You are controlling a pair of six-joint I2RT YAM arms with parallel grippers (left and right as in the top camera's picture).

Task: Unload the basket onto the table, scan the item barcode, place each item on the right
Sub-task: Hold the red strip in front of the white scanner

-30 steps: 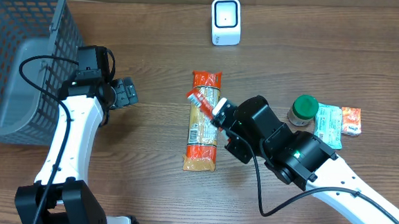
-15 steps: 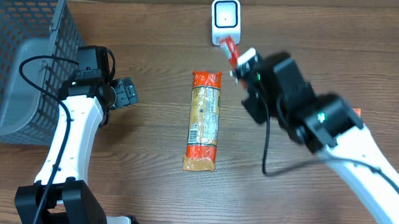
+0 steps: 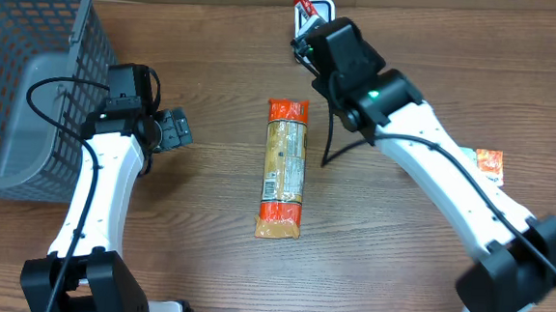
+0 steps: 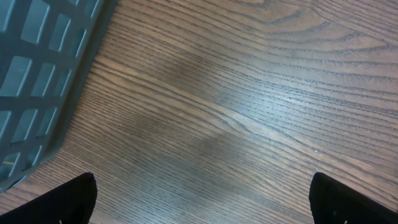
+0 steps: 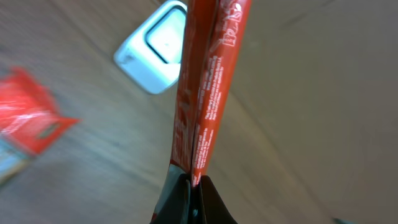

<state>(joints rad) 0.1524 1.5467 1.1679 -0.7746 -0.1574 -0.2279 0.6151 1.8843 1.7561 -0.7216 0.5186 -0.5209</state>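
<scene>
The thin red packet (image 5: 205, 93) was at the desk's far edge, close by the white scanner (image 5: 155, 53), pinched edge-on in the right gripper (image 5: 193, 199). The left gripper (image 3: 173, 128) stood wide apart near the basket (image 3: 23, 63).

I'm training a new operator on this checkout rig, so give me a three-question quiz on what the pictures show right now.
1. Multiple choice: what does the right gripper hold?
A) a green-lidded jar
B) a thin red packet
C) nothing
2. True or false: the left gripper stands open beside the grey basket, holding nothing.
3. Fill in: the held item is raised just above the small white ____ at the far edge of the table.

Key
1. B
2. True
3. scanner
</scene>
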